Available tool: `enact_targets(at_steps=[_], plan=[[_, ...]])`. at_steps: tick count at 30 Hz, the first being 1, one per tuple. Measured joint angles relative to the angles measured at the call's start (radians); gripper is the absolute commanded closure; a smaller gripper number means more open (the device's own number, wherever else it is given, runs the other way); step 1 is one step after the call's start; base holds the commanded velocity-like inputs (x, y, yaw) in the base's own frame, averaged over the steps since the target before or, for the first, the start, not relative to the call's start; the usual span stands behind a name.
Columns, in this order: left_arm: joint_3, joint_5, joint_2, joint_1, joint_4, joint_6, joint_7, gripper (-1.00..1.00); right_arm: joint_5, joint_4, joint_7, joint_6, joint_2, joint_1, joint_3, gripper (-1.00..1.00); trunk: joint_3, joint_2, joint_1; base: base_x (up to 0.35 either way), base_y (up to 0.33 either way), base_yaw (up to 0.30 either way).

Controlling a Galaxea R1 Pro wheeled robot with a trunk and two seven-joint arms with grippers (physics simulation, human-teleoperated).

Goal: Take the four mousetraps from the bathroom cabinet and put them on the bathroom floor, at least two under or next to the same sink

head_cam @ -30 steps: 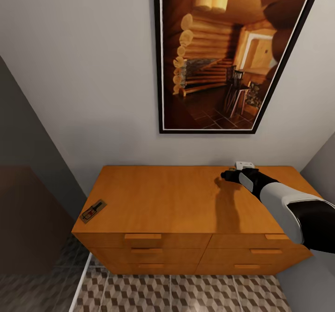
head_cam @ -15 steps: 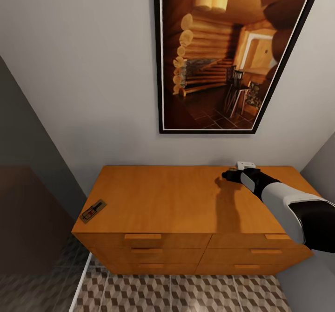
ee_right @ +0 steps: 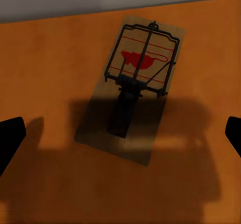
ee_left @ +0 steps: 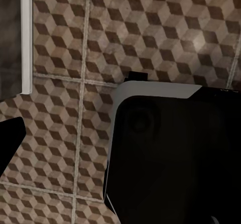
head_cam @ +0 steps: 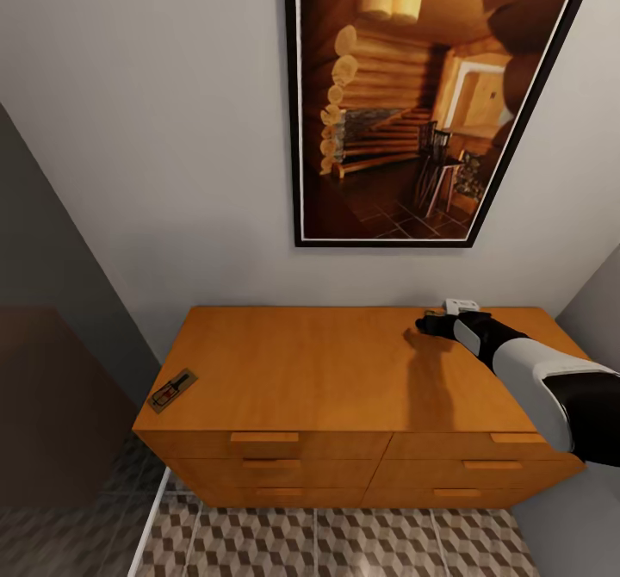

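Mousetrap (ee_right: 134, 88) flat on cabinet (ee_right: 45, 73), long axis diagonal btwn spread pincer tips.

The cabinet (head_cam: 344, 370) is showing orange-brown wood. The mousetrap (ee_right: 134, 91) is showing a tan board, dark metal and a red print. The bathroom floor (ee_left: 150, 33) is showing brown, beige and cream cubes.

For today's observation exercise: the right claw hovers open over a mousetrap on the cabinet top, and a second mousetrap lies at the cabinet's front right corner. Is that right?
One detail is wrong. The second mousetrap lies at the front left corner of the cabinet, as the head view shows. The rest holds: the right claw hovers open over a mousetrap on the cabinet top.
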Motion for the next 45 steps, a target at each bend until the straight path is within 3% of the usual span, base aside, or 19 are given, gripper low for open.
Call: enact_targets(at_steps=[17, 45], plan=[[0.000, 0.000, 0.000, 0.000, 0.000, 0.000, 0.000, -1.00, 0.000, 0.000, 0.002, 0.000, 0.000, 0.004, 0.000, -1.00, -0.001, 0.000, 0.000, 0.000, 0.000, 0.000], [0.000, 0.000, 0.000, 0.000, 0.000, 0.000, 0.000, -1.00, -0.001, 0.000, 0.001, -0.001, 0.001, 0.004, 0.000, -1.00, -0.023, 0.000, 0.000, 0.014, 0.000, 0.000]])
